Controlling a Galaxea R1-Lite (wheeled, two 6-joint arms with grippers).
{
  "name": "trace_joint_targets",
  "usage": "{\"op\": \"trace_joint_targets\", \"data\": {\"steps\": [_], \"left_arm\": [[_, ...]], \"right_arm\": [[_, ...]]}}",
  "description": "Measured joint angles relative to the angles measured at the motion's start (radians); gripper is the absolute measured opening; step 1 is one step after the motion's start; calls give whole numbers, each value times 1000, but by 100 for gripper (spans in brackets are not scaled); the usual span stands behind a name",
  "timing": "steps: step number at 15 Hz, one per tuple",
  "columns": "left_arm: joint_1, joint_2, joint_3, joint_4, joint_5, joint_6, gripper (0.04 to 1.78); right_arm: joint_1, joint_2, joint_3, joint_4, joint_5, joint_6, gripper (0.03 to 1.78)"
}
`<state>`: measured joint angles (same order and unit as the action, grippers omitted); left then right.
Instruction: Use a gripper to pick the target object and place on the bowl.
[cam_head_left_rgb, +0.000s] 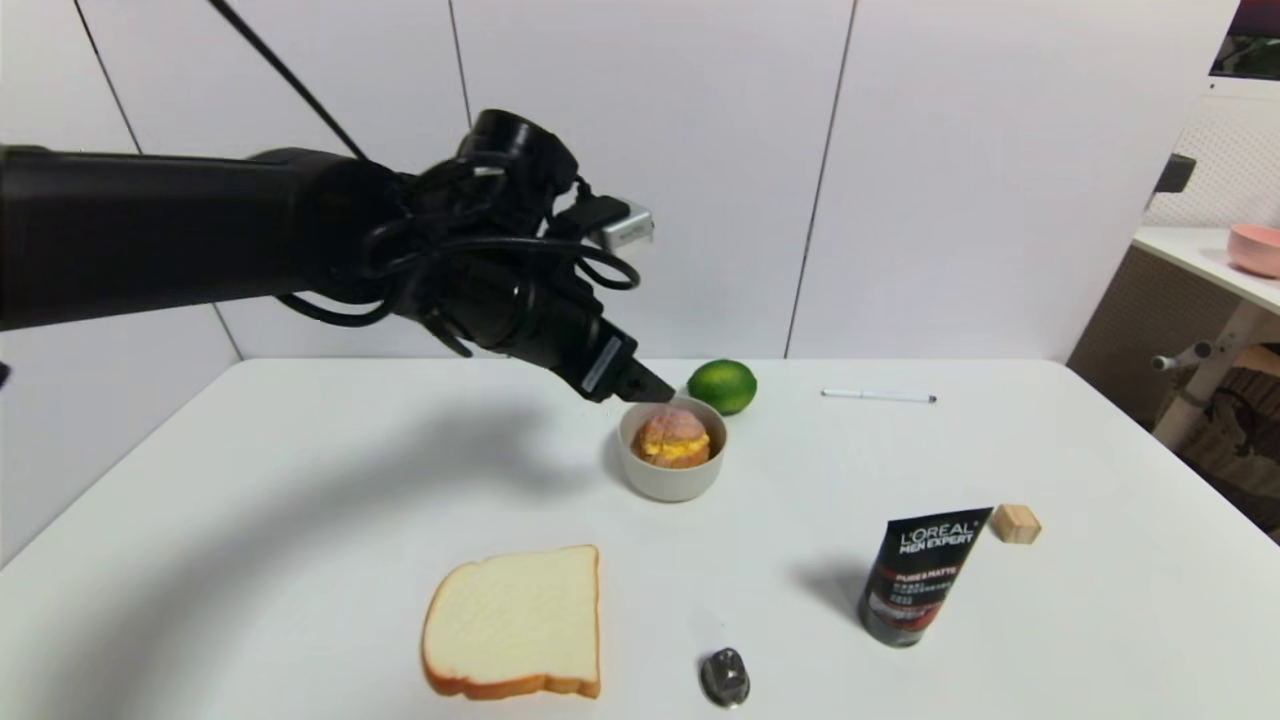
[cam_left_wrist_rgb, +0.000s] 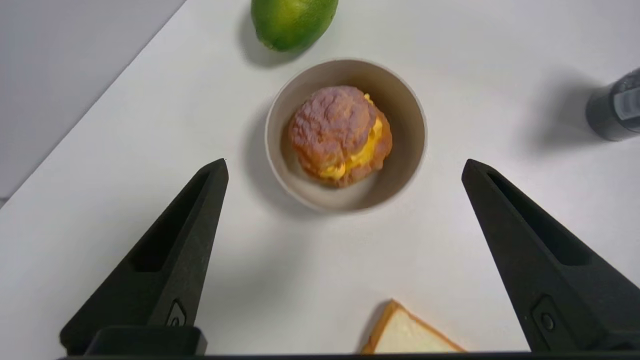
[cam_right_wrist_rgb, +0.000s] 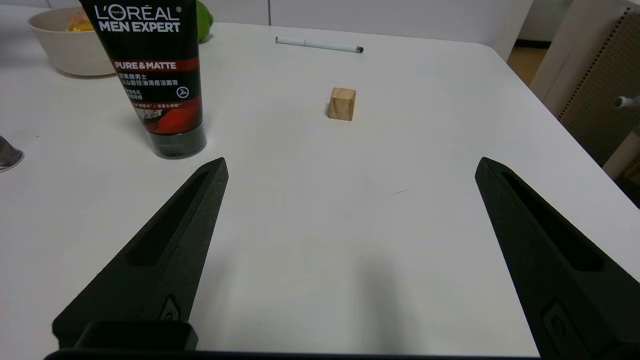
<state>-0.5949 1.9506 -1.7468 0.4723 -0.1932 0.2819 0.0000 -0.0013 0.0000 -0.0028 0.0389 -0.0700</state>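
The brown bun (cam_head_left_rgb: 672, 438) with yellow filling lies inside the grey-beige bowl (cam_head_left_rgb: 642, 473) near the middle of the white table. In the left wrist view the bun (cam_left_wrist_rgb: 340, 134) sits in the bowl (cam_left_wrist_rgb: 410, 165), tilted with its filling showing. My left gripper (cam_head_left_rgb: 648, 388) hangs high to the left of the bowl, pointing at it. Its fingers (cam_left_wrist_rgb: 200, 220) are wide open and empty, raised above the table. My right gripper (cam_right_wrist_rgb: 350, 170) is open and empty, low over the table's right front, outside the head view.
A green lime (cam_head_left_rgb: 722, 386) lies right behind the bowl. A white bread slice (cam_head_left_rgb: 515, 622) lies at the front. A black L'Oreal tube (cam_head_left_rgb: 918, 578), a wooden cube (cam_head_left_rgb: 1016, 523), a pen (cam_head_left_rgb: 878, 396) and a small dark metal object (cam_head_left_rgb: 725, 677) lie around.
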Motion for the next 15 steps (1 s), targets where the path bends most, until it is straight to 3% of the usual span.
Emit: {"op": "trace_joint_targets", "data": {"steps": [8,12,15], "left_arm": [[157,-570,648,-28,4,-41,169],[315,-827,949,-141,4,-53,169],[419,-956,1067,-179,4,-52,170]], "right_arm": [[0,0,0,0,0,0,171],[0,0,0,0,0,0,171],[0,0,0,0,0,0,171]]}}
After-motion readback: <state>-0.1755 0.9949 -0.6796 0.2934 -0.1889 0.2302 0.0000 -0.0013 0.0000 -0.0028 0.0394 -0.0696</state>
